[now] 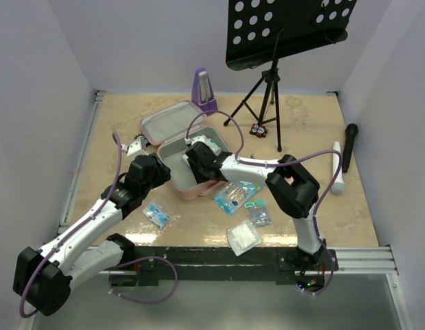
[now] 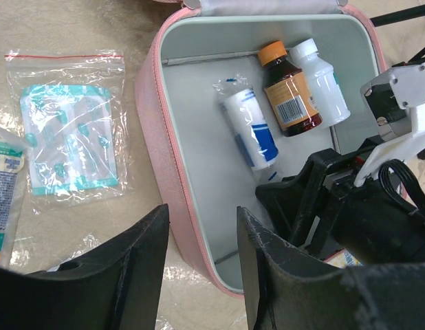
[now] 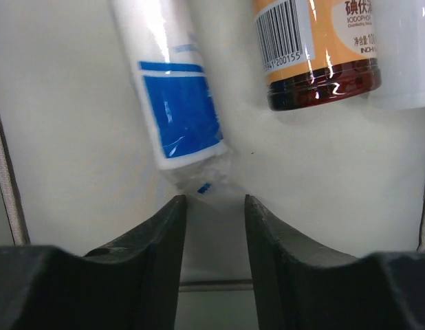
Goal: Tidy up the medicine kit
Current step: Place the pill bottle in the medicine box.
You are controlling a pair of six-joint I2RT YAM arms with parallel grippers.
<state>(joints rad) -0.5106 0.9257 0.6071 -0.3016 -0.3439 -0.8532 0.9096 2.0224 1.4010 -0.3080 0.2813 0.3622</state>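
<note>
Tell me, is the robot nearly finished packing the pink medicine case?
About halfway, I think. Done: a wrapped roll, a brown bottle and a white bottle lie inside the open pink case. In hand: nothing gripped; the right gripper sits open down in the case at the roll's wrapper, and the left gripper hovers open over the case wall. Left: several packets wait on the table.

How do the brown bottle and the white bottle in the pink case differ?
The brown bottle has an orange cap; the white bottle has a white one. The brown bottle carries an orange barcode label; the white bottle shows none. Both lie side by side in the pink case, caps pointing the same way.
</note>
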